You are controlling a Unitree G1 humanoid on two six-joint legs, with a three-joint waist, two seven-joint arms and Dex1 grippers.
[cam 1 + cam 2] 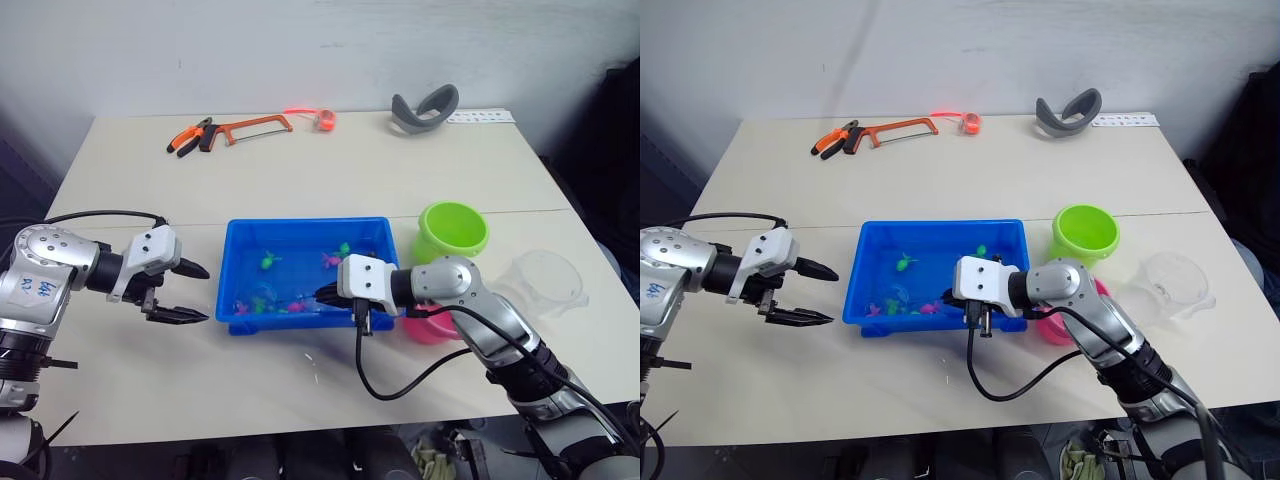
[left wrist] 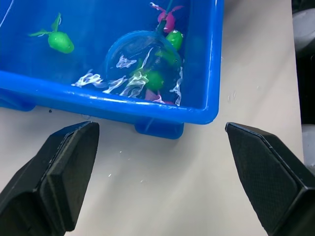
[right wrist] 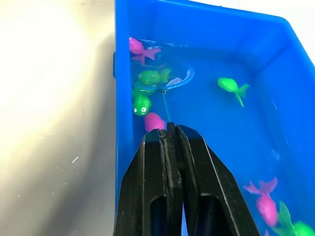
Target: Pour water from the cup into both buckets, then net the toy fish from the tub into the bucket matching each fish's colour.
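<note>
While the right tool (image 3: pixel 168 135) pinches the net's thin handle, its hoop (image 3: pixel 162 73) sits over a green fish (image 3: pixel 152 77) at the tub's (image 1: pixel 385 232) 7 o'clock corner. The left tool (image 1: pixel 190 292) waits spread.

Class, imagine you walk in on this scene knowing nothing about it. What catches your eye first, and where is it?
The bright blue tub at the middle of the table, with small pink and green toy fish in it. The right gripper, jaws shut on a thin net handle, holds the net over a green fish. Right of the tub stand a lime green bucket, a pink bucket and a clear cup.
</note>
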